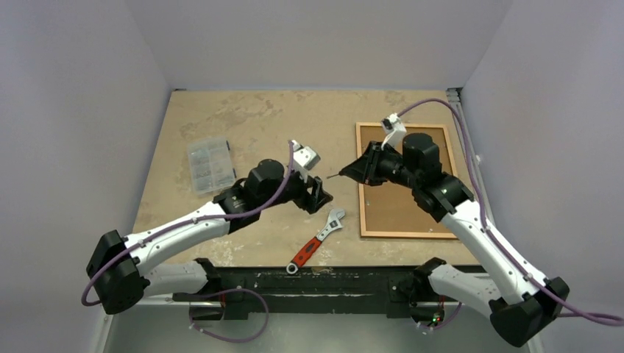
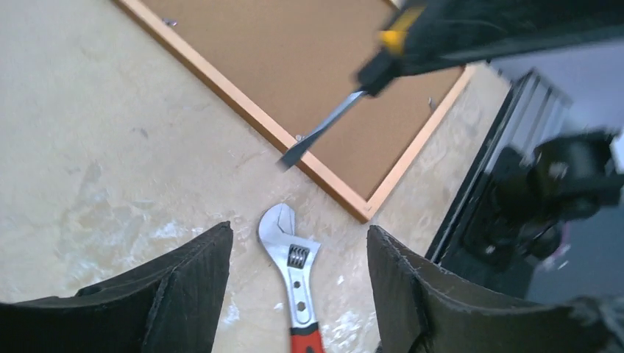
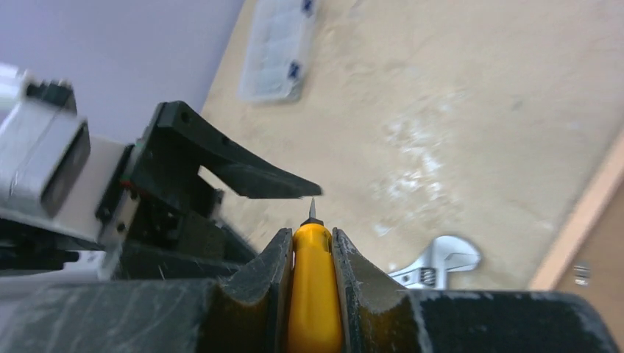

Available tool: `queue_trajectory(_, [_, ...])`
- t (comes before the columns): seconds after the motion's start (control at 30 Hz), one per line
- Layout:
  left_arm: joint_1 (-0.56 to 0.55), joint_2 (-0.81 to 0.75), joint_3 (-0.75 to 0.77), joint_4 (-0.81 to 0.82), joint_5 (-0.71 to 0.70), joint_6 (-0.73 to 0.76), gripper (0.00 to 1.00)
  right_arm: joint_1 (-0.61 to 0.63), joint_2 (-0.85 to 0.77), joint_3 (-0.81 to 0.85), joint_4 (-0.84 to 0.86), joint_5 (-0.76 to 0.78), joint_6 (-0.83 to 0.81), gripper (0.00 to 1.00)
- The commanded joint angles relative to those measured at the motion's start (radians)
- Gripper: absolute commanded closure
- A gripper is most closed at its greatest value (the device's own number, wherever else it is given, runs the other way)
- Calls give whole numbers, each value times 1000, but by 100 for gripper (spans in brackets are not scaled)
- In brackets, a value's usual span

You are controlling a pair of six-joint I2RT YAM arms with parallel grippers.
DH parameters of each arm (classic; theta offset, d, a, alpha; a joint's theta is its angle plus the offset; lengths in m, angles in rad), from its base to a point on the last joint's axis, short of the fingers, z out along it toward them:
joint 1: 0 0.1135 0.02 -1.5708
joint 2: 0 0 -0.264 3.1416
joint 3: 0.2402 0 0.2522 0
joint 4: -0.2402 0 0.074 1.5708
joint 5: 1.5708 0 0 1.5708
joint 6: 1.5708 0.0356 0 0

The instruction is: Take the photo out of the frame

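Observation:
The frame (image 1: 405, 234) lies face down at the right of the table, with its cork-brown backing board (image 1: 394, 209) facing up. The photo is hidden under the board. My right gripper (image 1: 355, 170) hovers over the frame's left edge, shut on a yellow-handled screwdriver (image 3: 313, 287). The screwdriver's blade (image 2: 324, 129) points left, high above the bare table. My left gripper (image 1: 321, 197) is open and empty, left of the frame and above a wrench (image 2: 294, 257). In the left wrist view the jaws (image 2: 298, 228) stand wide apart.
A red-handled adjustable wrench (image 1: 316, 250) lies near the front edge, between the arms. A clear plastic parts box (image 1: 210, 163) sits at the left of the table. The left gripper's fingers (image 3: 243, 169) are close in front of the screwdriver tip.

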Motion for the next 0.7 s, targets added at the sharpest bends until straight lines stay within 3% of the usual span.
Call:
queue_trajectory(0.0, [165, 31, 3, 68, 140, -394, 35, -2, -79, -91, 86, 430, -90, 100])
queue_trajectory(0.1, [222, 127, 36, 85, 239, -547, 37, -11, -72, -155, 134, 571, -160, 100])
queue_trajectory(0.17, [225, 210, 103, 25, 270, -597, 39, -46, -38, -172, 158, 565, -181, 100])
queue_trajectory(0.4, [216, 489, 230, 105, 390, -760, 41, -129, 62, -222, 307, 563, -286, 100])
queue_trajectory(0.67, [149, 735, 463, 7, 388, -739, 48, -222, 266, -154, 377, 520, -308, 100])
